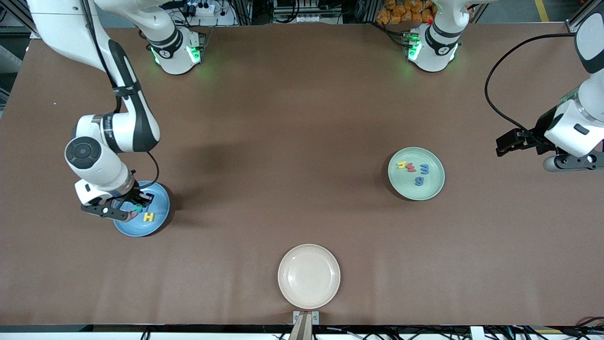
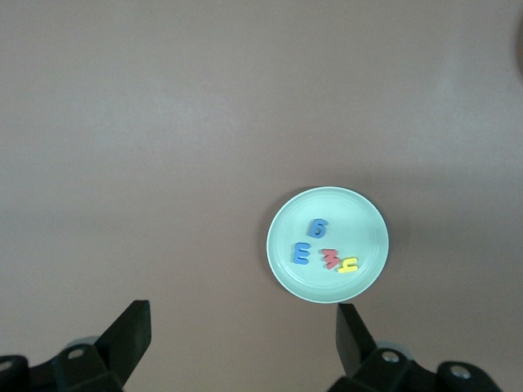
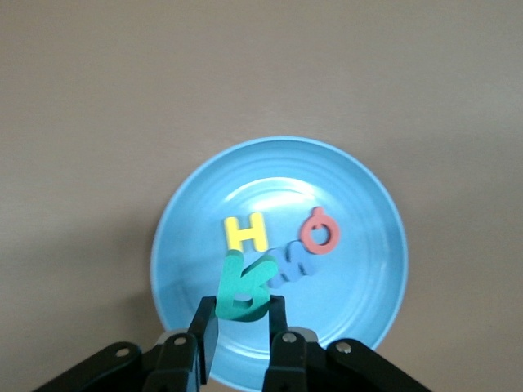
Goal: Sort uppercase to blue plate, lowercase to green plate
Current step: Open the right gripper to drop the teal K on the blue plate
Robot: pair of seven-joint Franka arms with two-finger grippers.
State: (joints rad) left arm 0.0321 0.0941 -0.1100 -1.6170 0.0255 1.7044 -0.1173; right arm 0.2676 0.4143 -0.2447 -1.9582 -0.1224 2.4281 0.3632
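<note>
Right wrist view: right tool (image 3: 243, 322) pinches teal-green R (image 3: 239, 292) over blue plate (image 3: 368, 269); left tool (image 2: 243, 335) waits, wide.

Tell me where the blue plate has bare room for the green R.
The right end effector, shut on the green R, is over the blue plate. The middle is crowded: yellow H, blue M, red Q. The band inside the rim is bare.

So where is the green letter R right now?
The green R is pinched in the right end effector, over the blue plate at the right arm's end of the table, beside the yellow H.
</note>
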